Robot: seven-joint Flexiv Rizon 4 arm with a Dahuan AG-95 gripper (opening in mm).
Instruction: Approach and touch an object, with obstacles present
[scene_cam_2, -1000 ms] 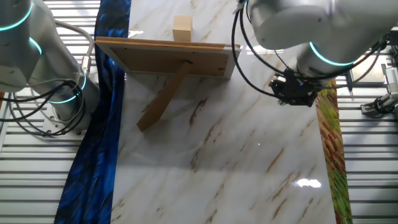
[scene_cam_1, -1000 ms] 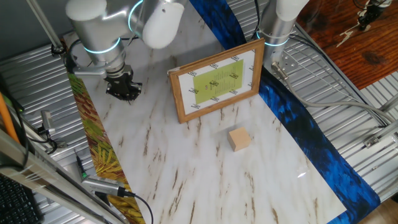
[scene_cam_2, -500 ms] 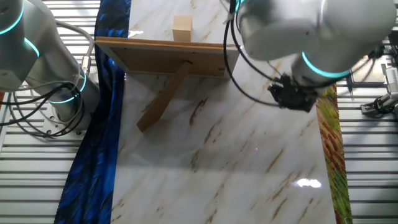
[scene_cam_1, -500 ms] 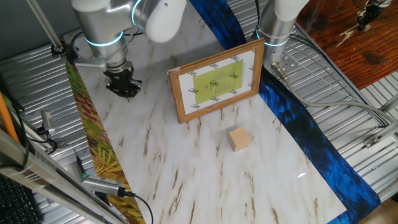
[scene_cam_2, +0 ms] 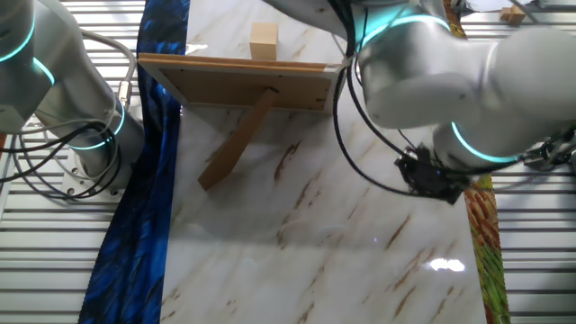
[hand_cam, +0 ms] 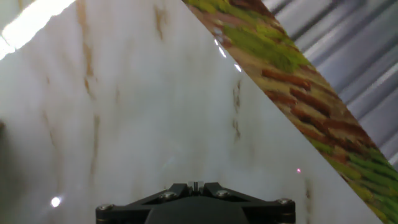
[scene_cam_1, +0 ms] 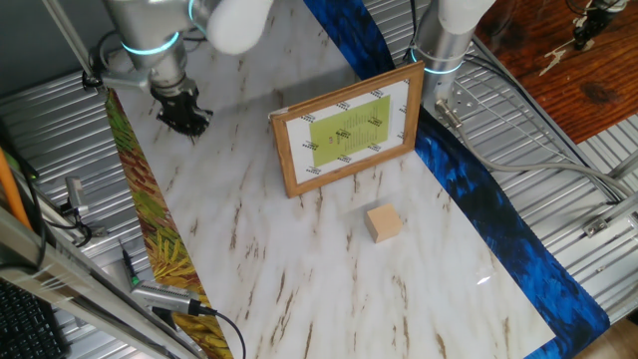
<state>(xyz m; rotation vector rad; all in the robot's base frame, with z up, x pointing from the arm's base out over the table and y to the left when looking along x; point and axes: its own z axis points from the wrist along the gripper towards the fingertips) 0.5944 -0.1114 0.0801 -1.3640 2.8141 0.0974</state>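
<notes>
The gripper (scene_cam_1: 182,112), its fingers closed, was held behind the picture frame (scene_cam_1: 347,129); the wooden cube (scene_cam_1: 383,222) lay in front. Rounding the frame was judged necessary.

bright, even overhead light; white glare patch on the marble table (scene_cam_2: 270,270) at lower right; hand view soft, blurred.

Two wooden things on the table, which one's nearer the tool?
The picture frame: it stands upright between the tool and the small tan cube, which lies beyond its front.
</notes>
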